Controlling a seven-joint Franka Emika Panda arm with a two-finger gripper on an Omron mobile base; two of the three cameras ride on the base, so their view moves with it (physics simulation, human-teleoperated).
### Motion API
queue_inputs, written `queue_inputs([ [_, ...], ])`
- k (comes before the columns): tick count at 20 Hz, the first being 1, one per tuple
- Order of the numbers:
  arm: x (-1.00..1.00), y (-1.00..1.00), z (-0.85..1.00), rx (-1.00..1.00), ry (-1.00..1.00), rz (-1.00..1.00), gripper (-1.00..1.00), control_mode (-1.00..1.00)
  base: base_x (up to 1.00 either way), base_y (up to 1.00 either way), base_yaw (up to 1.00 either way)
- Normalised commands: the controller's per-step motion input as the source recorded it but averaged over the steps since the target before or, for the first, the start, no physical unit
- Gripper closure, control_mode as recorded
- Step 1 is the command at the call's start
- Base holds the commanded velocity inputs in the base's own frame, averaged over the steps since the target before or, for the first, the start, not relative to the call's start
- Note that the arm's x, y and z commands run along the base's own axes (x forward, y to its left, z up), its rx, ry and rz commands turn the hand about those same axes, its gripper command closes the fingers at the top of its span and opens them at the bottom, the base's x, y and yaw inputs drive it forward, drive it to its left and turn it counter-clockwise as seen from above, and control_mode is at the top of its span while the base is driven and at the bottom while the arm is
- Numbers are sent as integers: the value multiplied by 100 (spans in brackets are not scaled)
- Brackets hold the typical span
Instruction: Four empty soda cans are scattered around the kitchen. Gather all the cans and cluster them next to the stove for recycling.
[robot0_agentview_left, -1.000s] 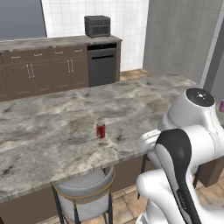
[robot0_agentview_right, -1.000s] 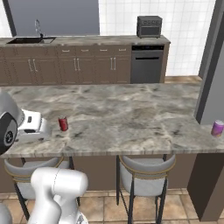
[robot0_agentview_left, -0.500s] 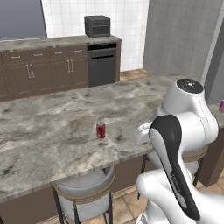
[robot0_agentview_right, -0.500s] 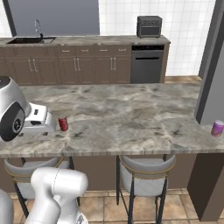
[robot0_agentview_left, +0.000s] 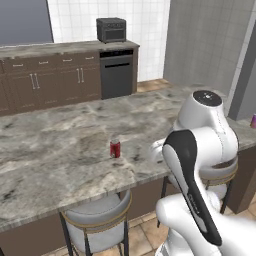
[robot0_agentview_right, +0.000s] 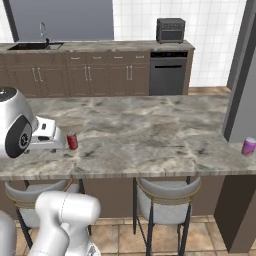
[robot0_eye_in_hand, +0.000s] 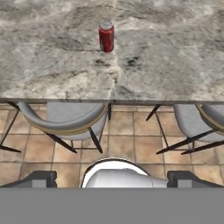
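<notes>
Hand (robot0_agentview_right: 47, 137) has swung in toward the red can (robot0_agentview_right: 72, 141) since a second ago, hovering just beside it over the table (robot0_agentview_right: 150, 135); it is wide open. Right base view adds a pink-purple can (robot0_agentview_right: 248, 146) at the far table end.

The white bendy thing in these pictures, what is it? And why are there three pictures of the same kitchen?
It is a robot arm on a base with wheels. Two cameras ride on that base, one at each side behind the arm. The third camera sits on the robot's hand and looks along its gripper, whose two dark fingertips are wide apart and hold nothing. On the marble counter stands a red soda can, near the hand. A pink-purple can stands at the counter's far end. Two stools are tucked under the counter.
</notes>
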Motion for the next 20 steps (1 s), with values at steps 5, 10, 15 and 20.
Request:
queue_inputs([
  [5, 52, 22, -5, 0, 0, -1, -100, -100, 0, 0, 0],
  [10, 52, 23, -3, 0, 0, -3, -100, -100, 0, 0, 0],
  [15, 36, 0, -13, 0, 0, -2, -100, -100, 0, 0, 0],
  [20, 33, 0, -32, 0, 0, -1, -100, -100, 0, 0, 0],
])
